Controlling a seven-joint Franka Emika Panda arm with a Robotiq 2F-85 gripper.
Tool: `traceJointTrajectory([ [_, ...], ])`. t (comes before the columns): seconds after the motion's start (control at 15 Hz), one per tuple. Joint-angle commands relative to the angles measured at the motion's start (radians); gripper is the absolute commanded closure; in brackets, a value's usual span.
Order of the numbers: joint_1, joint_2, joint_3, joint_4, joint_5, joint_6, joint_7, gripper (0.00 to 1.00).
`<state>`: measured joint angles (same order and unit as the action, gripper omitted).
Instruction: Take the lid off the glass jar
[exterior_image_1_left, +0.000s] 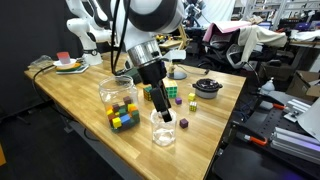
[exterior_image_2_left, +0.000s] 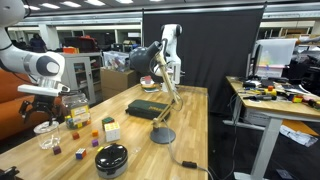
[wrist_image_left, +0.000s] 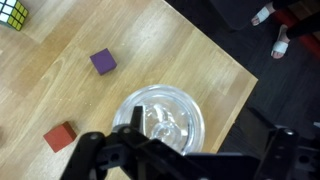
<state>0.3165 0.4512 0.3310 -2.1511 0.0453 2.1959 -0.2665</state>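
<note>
The small clear glass jar (exterior_image_1_left: 163, 134) stands near the front edge of the wooden table (exterior_image_1_left: 80, 85); it also shows in an exterior view (exterior_image_2_left: 48, 138). Its clear round glass lid (wrist_image_left: 162, 120) sits on top, seen from above in the wrist view. My gripper (exterior_image_1_left: 161, 112) hangs directly over the lid, just above it, in both exterior views (exterior_image_2_left: 46, 112). In the wrist view one of its fingers (wrist_image_left: 185, 152) is over the jar and the other is off to the right. It is open and holds nothing.
A larger jar (exterior_image_1_left: 120, 103) with coloured cubes stands close beside the small one. A purple cube (wrist_image_left: 102, 61), a red cube (wrist_image_left: 60, 136), a Rubik's cube (exterior_image_1_left: 172, 93) and a black round dish (exterior_image_1_left: 207, 87) lie nearby. A desk lamp (exterior_image_2_left: 163, 135) stands further along.
</note>
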Motion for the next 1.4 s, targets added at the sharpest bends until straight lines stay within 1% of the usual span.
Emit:
traceJointTrajectory([
  [0.0,0.005,0.005,0.007,0.028,-0.020,-0.038,0.006,0.00],
  [0.73,0.017,0.052,-0.005,0.066,-0.053,-0.053,0.018,0.00],
  [0.8,0.019,0.057,-0.006,0.071,-0.058,-0.055,0.021,0.01],
  [0.87,0.021,0.060,-0.006,0.075,-0.062,-0.060,0.026,0.11],
  [1.07,0.023,0.064,-0.009,0.087,-0.072,-0.076,0.038,0.36],
  [1.2,0.023,0.065,-0.010,0.094,-0.078,-0.082,0.044,0.50],
  [1.27,0.023,0.066,-0.011,0.098,-0.079,-0.085,0.047,0.58],
  [1.33,0.023,0.067,-0.012,0.101,-0.079,-0.086,0.047,0.64],
])
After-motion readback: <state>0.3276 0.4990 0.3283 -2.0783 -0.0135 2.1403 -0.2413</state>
